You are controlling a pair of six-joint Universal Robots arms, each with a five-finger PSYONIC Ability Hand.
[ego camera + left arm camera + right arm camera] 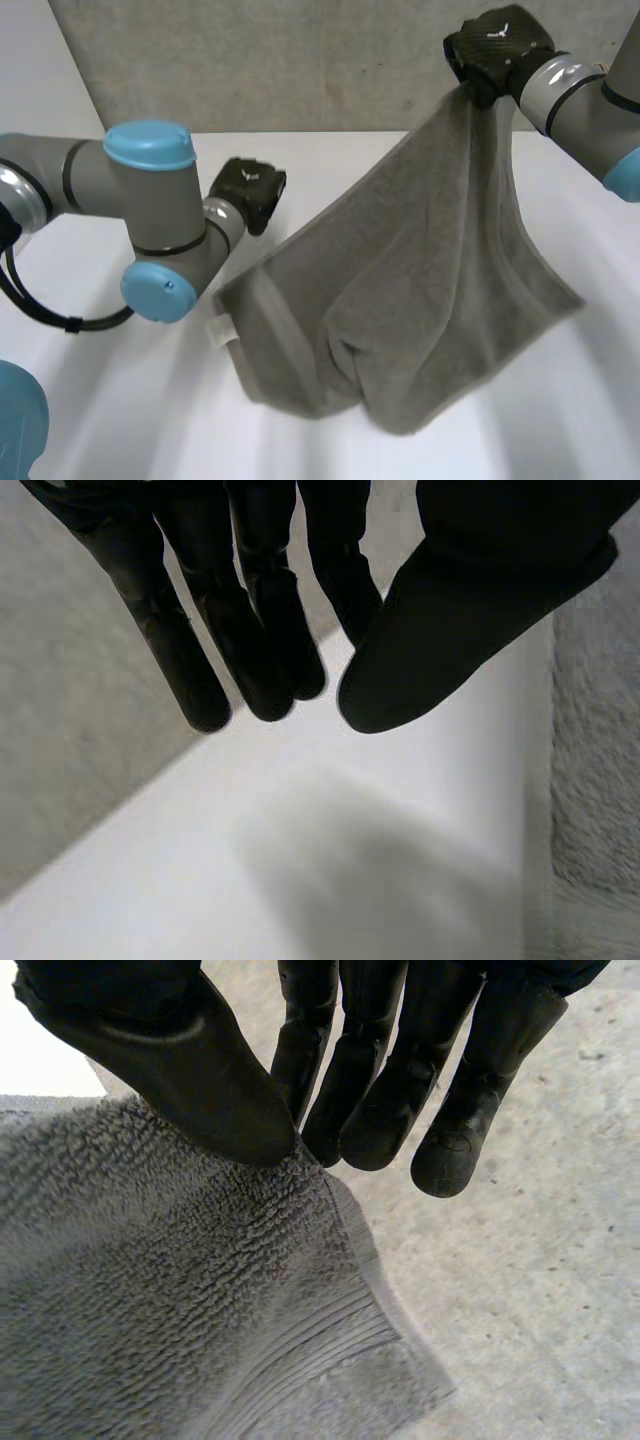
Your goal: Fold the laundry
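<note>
Fold not started, by my read: the grey towel [420, 290] is unfolded and bunched, with no crease made. The right robot hand [497, 45] is raised high and pinches the towel near one corner between thumb and fingers [370, 1110]. The cloth hangs from that pinch in a loose fan, and its lower part slumps onto the white desk [100, 400] below and between the two hands. The left robot hand [250, 190] hovers low, just beside the towel's left edge, fingers straight and relaxed, holding nothing. Left to do, I'd judge: get a second corner, spread the towel flat, then fold.

Material is thick terry with a looped fuzzy pile, soft and limp, with deep vertical folds where it hangs. A flat woven border band [300, 1355] runs across by the pinched corner. A small white label [218, 332] sticks out at the towel edge nearest the left robot hand. The desk is smooth, matte white.
</note>
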